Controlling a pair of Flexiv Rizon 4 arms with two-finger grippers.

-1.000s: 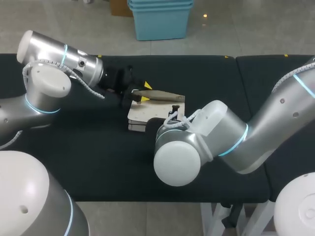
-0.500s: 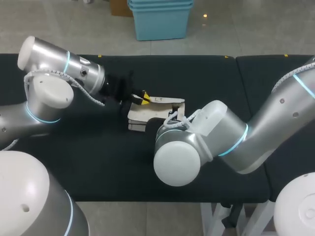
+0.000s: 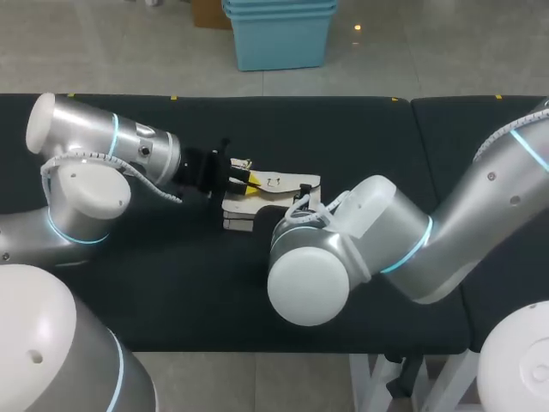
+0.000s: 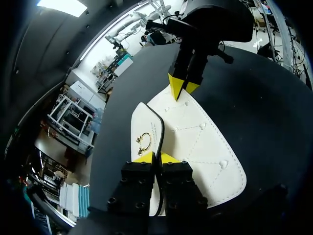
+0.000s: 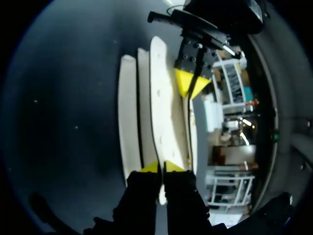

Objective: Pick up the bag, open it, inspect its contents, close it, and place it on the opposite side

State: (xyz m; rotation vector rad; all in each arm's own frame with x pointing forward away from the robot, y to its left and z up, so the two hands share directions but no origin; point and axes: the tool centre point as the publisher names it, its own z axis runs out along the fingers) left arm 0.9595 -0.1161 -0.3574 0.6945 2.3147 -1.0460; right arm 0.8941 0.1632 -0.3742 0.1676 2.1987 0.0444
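Seemingly mid-closing — left gripper (image 4: 156, 157) clamped on bag (image 4: 200, 142) | right gripper (image 5: 163, 167) clamped too | finishing closing, placing likely remain.

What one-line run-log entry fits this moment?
bag: on table, flap slightly raised | left end effector: shut on flap edge | right end effector: shut on body panel edge

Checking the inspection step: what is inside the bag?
The interior is covered. The bag, pinched by the left claw and right claw, shows only white panels and a gold clasp.
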